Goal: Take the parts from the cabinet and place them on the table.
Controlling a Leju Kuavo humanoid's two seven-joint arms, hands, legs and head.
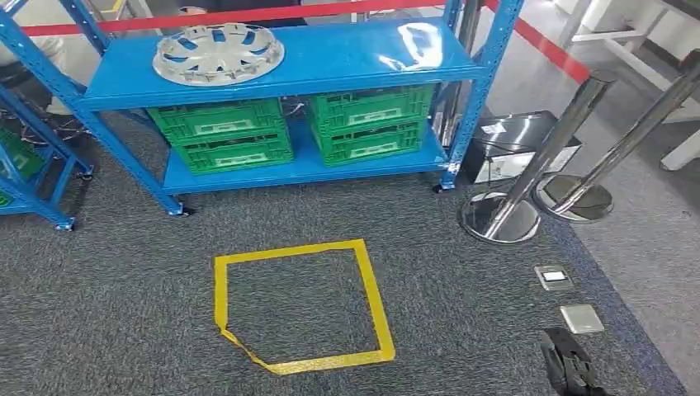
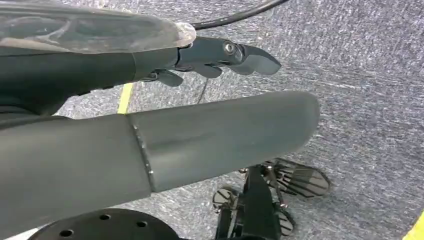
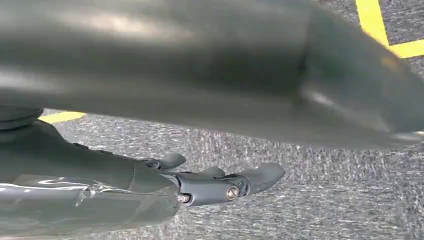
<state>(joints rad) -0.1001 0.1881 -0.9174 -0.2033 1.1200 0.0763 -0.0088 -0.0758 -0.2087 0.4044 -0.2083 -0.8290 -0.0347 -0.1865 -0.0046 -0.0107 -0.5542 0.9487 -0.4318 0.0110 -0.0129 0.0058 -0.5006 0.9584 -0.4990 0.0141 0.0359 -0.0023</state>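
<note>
A silver wheel cover (image 1: 219, 54) lies flat on the upper shelf of the blue cabinet (image 1: 330, 62), toward its left side. My right hand (image 1: 568, 363) hangs low at the bottom right of the head view, far from the cabinet. In the right wrist view the right hand (image 3: 210, 182) has its fingers stretched out over the carpet and holds nothing. In the left wrist view my left hand (image 2: 220, 55) also hangs above the carpet with straight fingers and nothing in it.
Two stacks of green crates (image 1: 231, 136) (image 1: 371, 124) fill the cabinet's lower shelf. A yellow tape square (image 1: 297, 305) marks the grey carpet in front. Chrome barrier posts (image 1: 528, 190) and a black box (image 1: 520, 140) stand right of the cabinet. Another blue rack (image 1: 33, 157) is at the left.
</note>
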